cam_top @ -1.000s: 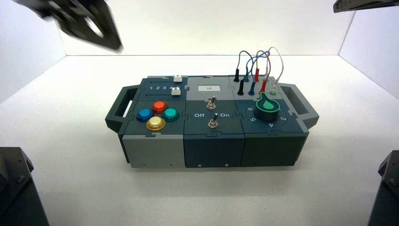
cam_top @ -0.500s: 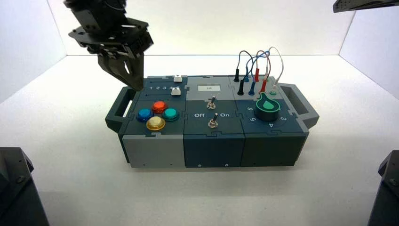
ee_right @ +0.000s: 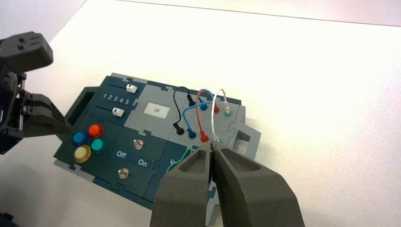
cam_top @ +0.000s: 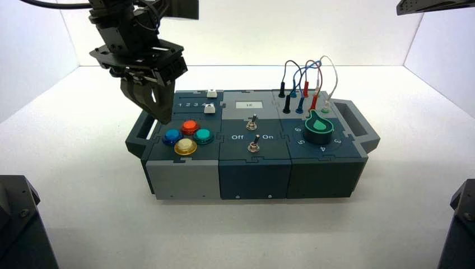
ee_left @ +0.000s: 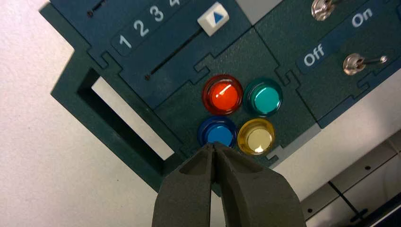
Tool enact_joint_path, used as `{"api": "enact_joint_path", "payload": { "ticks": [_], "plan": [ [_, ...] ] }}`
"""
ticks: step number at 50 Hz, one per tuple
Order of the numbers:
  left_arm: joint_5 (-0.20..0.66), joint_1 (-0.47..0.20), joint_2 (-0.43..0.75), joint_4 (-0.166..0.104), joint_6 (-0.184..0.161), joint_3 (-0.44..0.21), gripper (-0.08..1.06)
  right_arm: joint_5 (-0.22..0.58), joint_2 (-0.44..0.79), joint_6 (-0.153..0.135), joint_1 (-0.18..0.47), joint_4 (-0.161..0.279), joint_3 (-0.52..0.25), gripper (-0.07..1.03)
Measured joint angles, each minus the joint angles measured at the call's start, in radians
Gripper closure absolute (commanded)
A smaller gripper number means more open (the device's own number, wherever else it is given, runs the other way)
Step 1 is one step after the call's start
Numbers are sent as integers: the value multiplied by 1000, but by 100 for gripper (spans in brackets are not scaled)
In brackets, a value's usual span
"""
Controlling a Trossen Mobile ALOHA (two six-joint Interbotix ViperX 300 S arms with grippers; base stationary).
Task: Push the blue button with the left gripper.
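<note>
The left end effector (cam_top: 164,121) is in the upper left of the high view, angled down above the box's left side, close to the button cluster. Its fingertips meet with nothing between them, probably because a closed tip makes one narrow point for pressing a small dome. In the left wrist view that tip lines up with the blue button (ee_left: 220,135), which seems why the arm is held at this slant; a short forward-and-down move is likely next.

The blue button sits left of centre in the high view, leftmost of four, beside the red (cam_top: 190,127), yellow (cam_top: 185,147) and teal-green (cam_top: 203,136) ones. They stand so close that a sideways drift could press a neighbour.

Above them, the left wrist view shows "1 2 3 4" beside a white slider (ee_left: 213,19). Mid-frame in the high view, "Off" and "On" flank the metal switches (cam_top: 254,144); the display (ee_right: 156,110) reads "16".

The right end effector (ee_right: 211,145), closed and empty, waits at the upper right of the high view, apart from the box. No brand name is legible.
</note>
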Motion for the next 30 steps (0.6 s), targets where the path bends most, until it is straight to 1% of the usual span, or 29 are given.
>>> {"api": "enact_joint_path", "payload": {
  "ticks": [13, 19, 30],
  "plan": [
    [6, -11, 51, -2, 9, -3, 101, 2, 2, 0, 2, 0, 0, 99],
    [5, -20, 84, 3, 9, -20, 101, 0, 2, 0, 2, -2, 0, 98],
    [2, -25, 115, -2, 9, -46, 101, 2, 0, 0, 2, -2, 0, 99]
  ]
}}
